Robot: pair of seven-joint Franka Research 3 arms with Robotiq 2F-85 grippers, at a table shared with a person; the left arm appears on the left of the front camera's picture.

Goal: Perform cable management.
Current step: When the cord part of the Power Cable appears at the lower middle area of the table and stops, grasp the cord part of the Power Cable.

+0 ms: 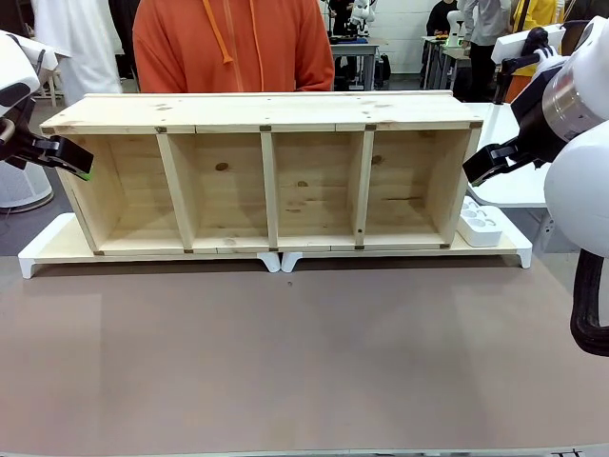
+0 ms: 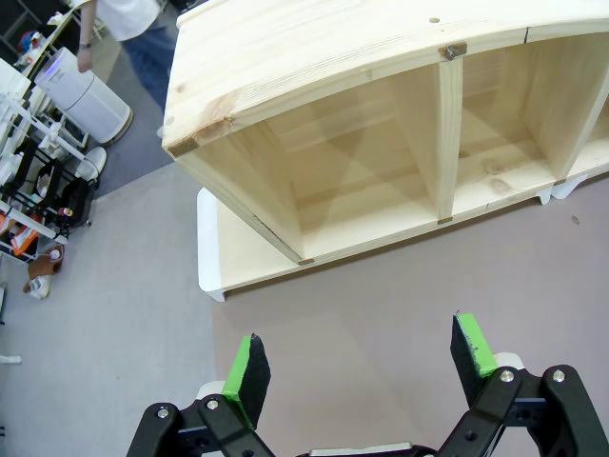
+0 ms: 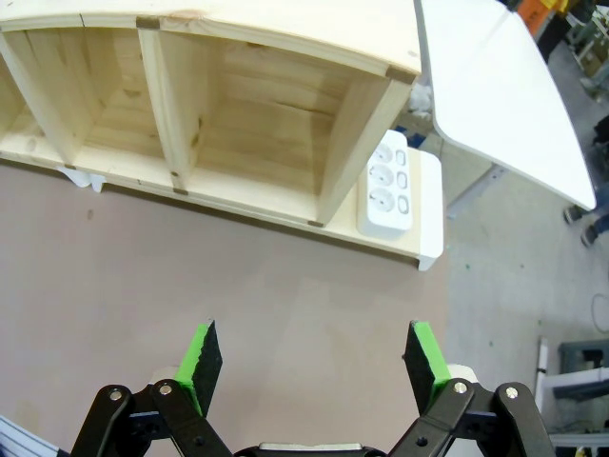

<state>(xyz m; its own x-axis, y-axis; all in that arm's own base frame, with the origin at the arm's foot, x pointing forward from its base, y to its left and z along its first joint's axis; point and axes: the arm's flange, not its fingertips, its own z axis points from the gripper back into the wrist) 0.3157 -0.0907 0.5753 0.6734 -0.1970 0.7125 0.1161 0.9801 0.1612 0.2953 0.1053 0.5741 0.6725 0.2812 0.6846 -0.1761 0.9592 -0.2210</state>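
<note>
The brown table (image 1: 304, 362) carries, toward 12 o'clock in the front view, two low white stands (image 1: 43, 249) set end to end, with a four-bay wooden shelf (image 1: 266, 114) lying across them and a white power strip (image 1: 481, 225) at 2 o'clock, just beside the shelf's end.

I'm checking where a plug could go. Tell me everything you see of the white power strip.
The power strip is a white, blocky plastic bar with three round sockets, each beside a small switch. It lies flat on the low stand, beside the right end wall of the wooden shelf. Nothing is plugged in.
</note>
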